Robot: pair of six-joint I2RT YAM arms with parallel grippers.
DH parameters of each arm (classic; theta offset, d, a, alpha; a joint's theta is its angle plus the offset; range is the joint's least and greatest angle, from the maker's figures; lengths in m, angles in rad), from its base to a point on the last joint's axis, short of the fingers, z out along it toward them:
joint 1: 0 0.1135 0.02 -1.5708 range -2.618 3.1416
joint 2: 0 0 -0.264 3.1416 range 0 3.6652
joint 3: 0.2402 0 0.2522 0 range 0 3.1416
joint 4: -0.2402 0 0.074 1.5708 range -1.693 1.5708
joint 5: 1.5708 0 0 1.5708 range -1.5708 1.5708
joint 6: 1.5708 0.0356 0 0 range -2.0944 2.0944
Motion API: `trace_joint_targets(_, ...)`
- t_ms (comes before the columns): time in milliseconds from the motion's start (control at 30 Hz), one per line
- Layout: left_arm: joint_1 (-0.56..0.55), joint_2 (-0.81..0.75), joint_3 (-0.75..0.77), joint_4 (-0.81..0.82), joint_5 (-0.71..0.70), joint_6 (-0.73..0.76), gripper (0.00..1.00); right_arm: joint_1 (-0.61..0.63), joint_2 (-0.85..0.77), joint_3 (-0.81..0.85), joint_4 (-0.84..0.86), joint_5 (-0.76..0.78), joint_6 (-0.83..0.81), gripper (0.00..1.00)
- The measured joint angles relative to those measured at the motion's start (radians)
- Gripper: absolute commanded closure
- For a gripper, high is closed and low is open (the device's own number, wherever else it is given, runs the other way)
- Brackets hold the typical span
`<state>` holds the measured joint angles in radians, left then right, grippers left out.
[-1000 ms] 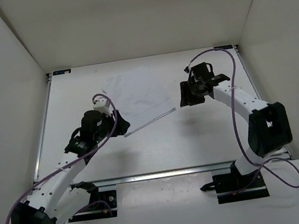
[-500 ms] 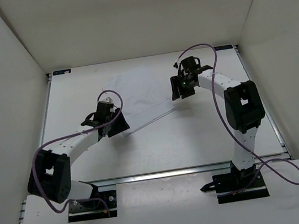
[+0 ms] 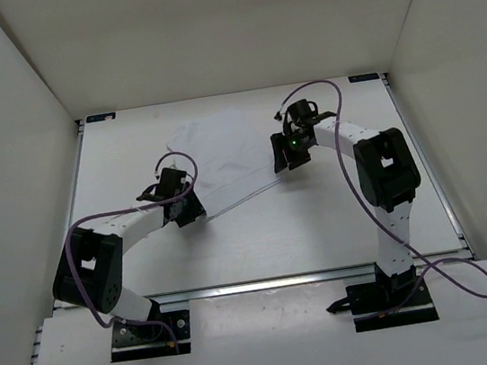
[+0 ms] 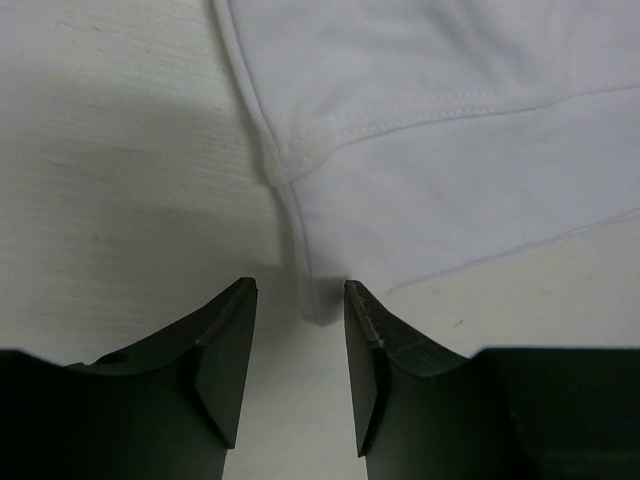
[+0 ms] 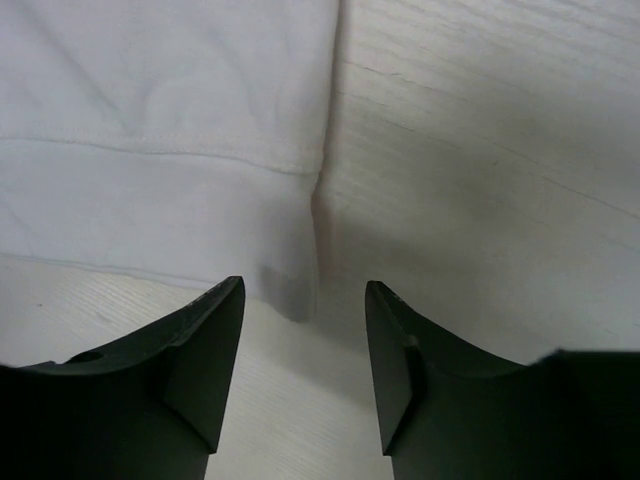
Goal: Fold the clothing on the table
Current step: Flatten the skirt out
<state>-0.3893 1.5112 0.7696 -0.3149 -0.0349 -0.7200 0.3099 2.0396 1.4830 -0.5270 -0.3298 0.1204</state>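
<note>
The clothing [image 3: 224,153] is a white garment lying flat and wrinkled on the table [image 3: 322,226], towards the back and left of centre. My left gripper [image 3: 190,212] sits low at its near left corner. In the left wrist view that gripper [image 4: 298,298] is open, with the hemmed corner of the clothing [image 4: 450,170] reaching just between its fingertips, ungripped. My right gripper [image 3: 279,157] is at the garment's right corner. In the right wrist view it [image 5: 303,292] is open too, the corner of the clothing [image 5: 150,200] lying between its tips on the table [image 5: 480,150].
Upright white walls [image 3: 28,131] close in the table on the left, back and right. Thin metal rails [image 3: 275,280] edge the table, the near one running past both arm bases. Purple cables [image 3: 321,90] loop over each arm.
Both arms have swung in and come down to the garment's corners, the right one moving left. The left jaws have narrowed a little and the right jaws have widened slightly.
</note>
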Motion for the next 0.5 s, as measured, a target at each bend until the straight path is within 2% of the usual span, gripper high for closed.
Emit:
trace_joint_targets(67, 0.001, 0.022, 0.0, 0.01, -0.003, -0.008, 0.53, 0.011, 0.003, -0.001, 0.001, -0.003, 0.003, 0.55)
trace_joint_targets(167, 0.0, 0.053, 0.016, 0.024, -0.001, -0.019, 0.6, 0.027, 0.006, -0.004, 0.001, -0.007, 0.009, 0.66)
trace_joint_targets(200, -0.001, 0.067, 0.022, 0.034, 0.0, -0.023, 0.63, 0.032, 0.006, -0.004, 0.001, -0.008, 0.01, 0.74)
trace_joint_targets(233, -0.001, 0.079, 0.03, 0.045, 0.001, -0.027, 0.74, 0.038, 0.006, -0.004, 0.001, -0.008, 0.012, 0.9)
trace_joint_targets(267, -0.001, 0.086, 0.032, 0.055, 0.001, -0.035, 0.88, 0.04, 0.007, -0.003, 0.0, -0.008, 0.011, 1.0)
trace_joint_targets(300, 0.0, 0.096, 0.034, 0.064, 0.004, -0.038, 1.0, 0.042, 0.01, -0.001, -0.005, -0.008, 0.011, 1.0)
trace_joint_targets(500, 0.028, 0.094, 0.085, 0.028, 0.04, -0.036, 1.0, 0.037, 0.047, 0.096, -0.115, 0.011, 0.018, 1.0)
